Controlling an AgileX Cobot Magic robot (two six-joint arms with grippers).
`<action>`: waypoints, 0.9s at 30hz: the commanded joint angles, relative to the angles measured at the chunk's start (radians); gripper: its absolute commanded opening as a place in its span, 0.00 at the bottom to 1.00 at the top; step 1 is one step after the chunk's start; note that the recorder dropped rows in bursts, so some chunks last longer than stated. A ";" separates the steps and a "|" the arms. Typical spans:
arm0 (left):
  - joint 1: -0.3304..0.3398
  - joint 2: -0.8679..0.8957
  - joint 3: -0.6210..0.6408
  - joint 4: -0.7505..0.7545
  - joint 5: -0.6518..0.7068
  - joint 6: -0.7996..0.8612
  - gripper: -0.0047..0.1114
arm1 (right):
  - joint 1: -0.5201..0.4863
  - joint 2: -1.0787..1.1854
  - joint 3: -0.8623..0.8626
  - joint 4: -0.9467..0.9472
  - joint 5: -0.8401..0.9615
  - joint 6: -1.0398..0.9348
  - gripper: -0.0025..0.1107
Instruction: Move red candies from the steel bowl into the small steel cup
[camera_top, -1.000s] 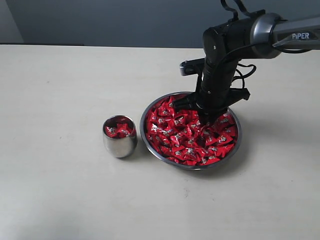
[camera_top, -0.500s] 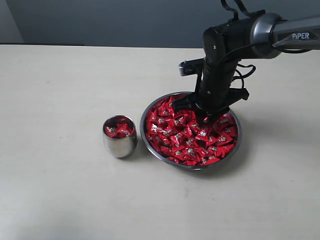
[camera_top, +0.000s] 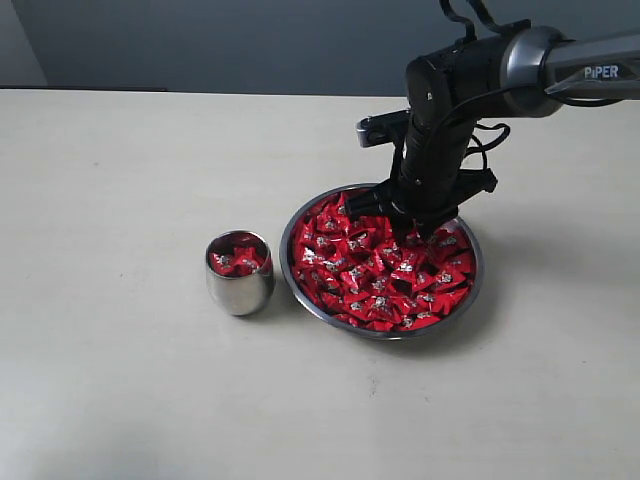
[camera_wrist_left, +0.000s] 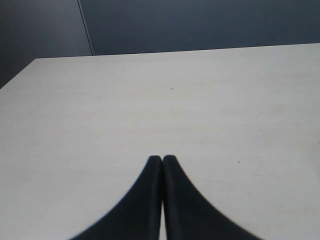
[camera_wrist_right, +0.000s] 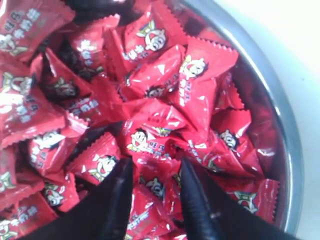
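Right tool (camera_top: 412, 226) hangs in the steel bowl (camera_top: 385, 333), fingers spread, tips just above the red candies (camera_top: 365, 280) with none clearly pinched. Small steel cup (camera_top: 240, 288) stands just beside the bowl on the bench (camera_top: 120, 380), a few candies inside. Left tool (camera_wrist_left: 162, 165) sits pressed together above the bench.

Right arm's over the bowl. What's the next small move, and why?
Probably lower the right end effector straight down into the red candies. Its jaws stand apart over the pile in the bowl, with one wrapper showing between the tips and nothing gripped yet.
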 joint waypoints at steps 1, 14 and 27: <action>-0.007 -0.005 0.005 0.002 -0.008 -0.001 0.04 | -0.001 -0.001 -0.004 -0.009 0.030 -0.007 0.31; -0.007 -0.005 0.005 0.002 -0.008 -0.001 0.04 | 0.005 -0.001 -0.001 0.067 0.150 0.055 0.31; -0.007 -0.005 0.005 0.002 -0.008 -0.001 0.04 | 0.063 -0.029 -0.001 -0.009 0.212 0.141 0.31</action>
